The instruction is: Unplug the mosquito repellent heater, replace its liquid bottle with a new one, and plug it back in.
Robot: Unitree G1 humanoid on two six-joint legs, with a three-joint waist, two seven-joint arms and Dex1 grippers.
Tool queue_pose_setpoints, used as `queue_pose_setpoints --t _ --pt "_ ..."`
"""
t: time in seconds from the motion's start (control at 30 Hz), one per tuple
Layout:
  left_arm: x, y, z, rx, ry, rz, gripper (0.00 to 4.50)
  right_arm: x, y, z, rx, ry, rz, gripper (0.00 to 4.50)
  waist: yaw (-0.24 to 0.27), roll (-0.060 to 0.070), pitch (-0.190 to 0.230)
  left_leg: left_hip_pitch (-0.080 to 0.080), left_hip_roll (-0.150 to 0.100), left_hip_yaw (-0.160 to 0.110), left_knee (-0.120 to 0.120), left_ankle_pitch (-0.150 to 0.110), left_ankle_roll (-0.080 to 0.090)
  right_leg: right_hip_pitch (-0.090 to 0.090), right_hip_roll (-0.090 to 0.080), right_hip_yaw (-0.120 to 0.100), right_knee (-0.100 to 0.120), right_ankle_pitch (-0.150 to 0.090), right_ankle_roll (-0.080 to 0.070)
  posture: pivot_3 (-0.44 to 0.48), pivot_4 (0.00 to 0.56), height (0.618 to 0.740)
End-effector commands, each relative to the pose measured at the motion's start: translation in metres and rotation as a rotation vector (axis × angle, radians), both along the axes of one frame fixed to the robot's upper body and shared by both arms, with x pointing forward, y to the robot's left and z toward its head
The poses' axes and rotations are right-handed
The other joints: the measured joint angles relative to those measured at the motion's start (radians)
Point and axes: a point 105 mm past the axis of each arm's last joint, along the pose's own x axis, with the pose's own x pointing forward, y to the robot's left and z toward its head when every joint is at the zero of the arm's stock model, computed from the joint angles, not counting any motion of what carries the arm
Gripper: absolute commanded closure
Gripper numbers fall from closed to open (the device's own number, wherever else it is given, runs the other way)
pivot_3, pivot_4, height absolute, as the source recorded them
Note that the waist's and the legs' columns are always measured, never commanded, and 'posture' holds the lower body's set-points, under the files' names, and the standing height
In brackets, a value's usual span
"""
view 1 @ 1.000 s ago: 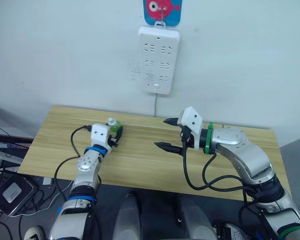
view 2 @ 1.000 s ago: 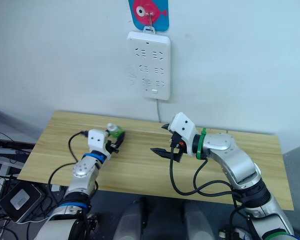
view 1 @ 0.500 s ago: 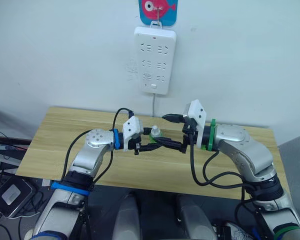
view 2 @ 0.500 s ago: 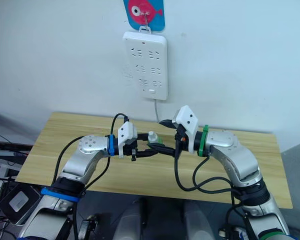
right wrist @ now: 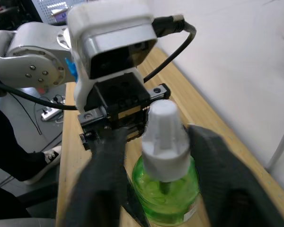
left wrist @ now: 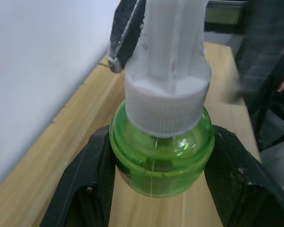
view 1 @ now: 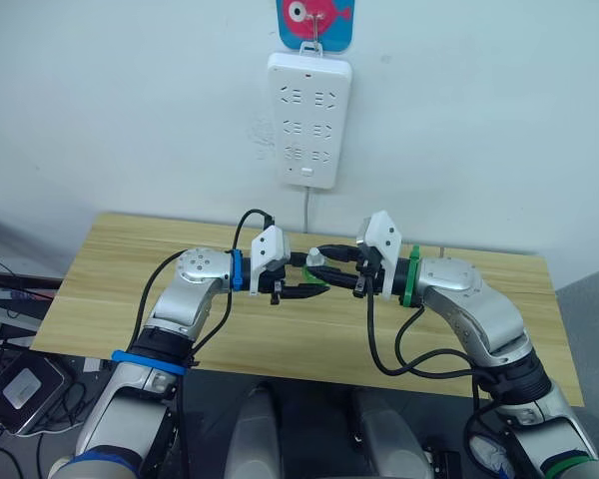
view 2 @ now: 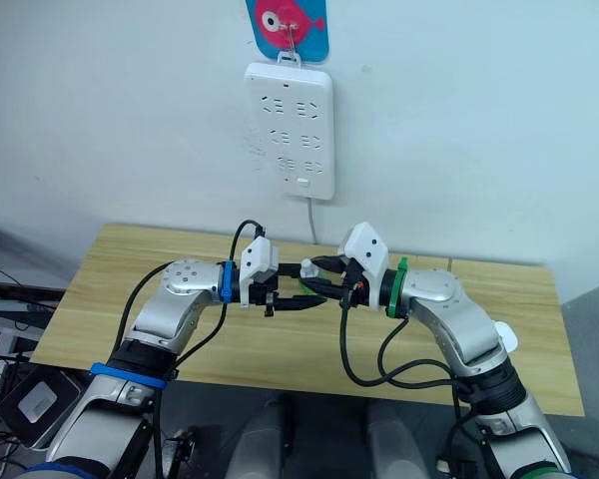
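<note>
Both arms meet at the centre of the head views, above the wooden table [view 1: 110, 259]. The left gripper [view 1: 301, 283] holds the new one [left wrist: 162, 146], a green translucent bottle, with its two black fingers [left wrist: 90, 179] pressed against the rounded sides of the body. The bottle is raised off the table surface, at mid-frame just below the power strip's cable.

Bottle contents: the green body is see-through; a thin vertical stem can be made out inside it in both wrist views. A liquid level cannot be determined. The white screw cap [left wrist: 168, 90] is in place on the neck, ribbed at its base and narrowing to a tall top.

The right gripper [view 2: 317, 278] is at the same bottle from the opposite side. In the right wrist view its fingers [right wrist: 106, 175] stand on either side of the cap and upper body with a visible gap, so the jaws are set fairly wide around the cap; contact with the cap cannot be confirmed.

The white power strip [view 1: 308, 121] hangs on the wall at upper centre, under a blue hook plate with a red fish [view 1: 316, 20]. Its cable [view 1: 307, 212] drops to the rear edge of the table.
</note>
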Motion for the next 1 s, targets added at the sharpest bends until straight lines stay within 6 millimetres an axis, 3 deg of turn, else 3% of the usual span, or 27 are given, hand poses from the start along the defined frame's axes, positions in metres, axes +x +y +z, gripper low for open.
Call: queue_pose_setpoints --t 0.03,0.27,0.37,0.53,0.7,0.97,1.0 --pt "-0.003 -0.004 0.013 -0.036 -0.041 -0.022 2.25 -0.007 0.003 -0.001 -0.010 -0.023 0.047 3.53 0.001 0.000 0.000 0.000 0.000 0.000 0.000 0.000 0.000 0.000 0.000 0.000 0.000 0.000 0.000 -0.035 0.253 0.740" --pt "-0.005 -0.005 0.015 -0.050 -0.043 -0.017 2.25 -0.006 0.002 -0.001 -0.012 -0.031 0.053 3.53 0.002 0.000 0.000 0.000 0.000 0.000 0.000 0.000 0.000 0.000 0.000 0.000 0.000 0.000 0.000 -0.019 0.257 0.740" --pt "-0.013 -0.009 0.015 -0.055 -0.045 -0.051 2.25 -0.009 0.004 0.010 0.027 -0.032 0.107 3.53 0.002 0.000 0.000 0.000 0.000 0.000 0.001 0.000 0.000 0.000 0.000 0.000 0.001 0.000 0.000 -0.007 0.256 0.740" --pt "-0.043 -0.020 0.004 -0.002 -0.042 -0.216 2.25 -0.026 0.010 0.018 -0.009 -0.026 0.408 3.53 0.004 0.000 -0.001 0.000 0.000 -0.001 0.002 0.000 0.000 0.001 0.000 -0.001 0.001 0.000 0.000 0.010 0.244 0.740" --pt "-0.066 -0.019 -0.010 0.074 -0.051 -0.350 2.25 -0.036 0.006 0.005 -0.174 -0.027 0.725 3.53 0.005 0.000 -0.001 0.001 0.000 -0.003 0.003 0.000 0.000 0.003 0.000 -0.003 0.001 0.000 0.000 0.040 0.239 0.740" --pt "-0.064 -0.017 -0.010 0.066 -0.056 -0.333 2.25 -0.019 -0.008 0.009 -0.248 -0.044 0.748 3.53 0.007 0.000 -0.002 0.000 0.000 -0.007 0.004 0.000 0.000 0.004 0.000 -0.006 0.002 0.000 -0.001 0.045 0.237 0.740" --pt "-0.063 -0.017 -0.010 0.063 -0.056 -0.323 2.25 -0.017 -0.013 0.010 -0.252 -0.040 0.732 3.18 0.008 0.000 -0.002 0.000 0.000 -0.007 0.004 0.000 0.000 0.004 0.000 -0.006 0.002 0.000 -0.001 0.031 0.238 0.740"
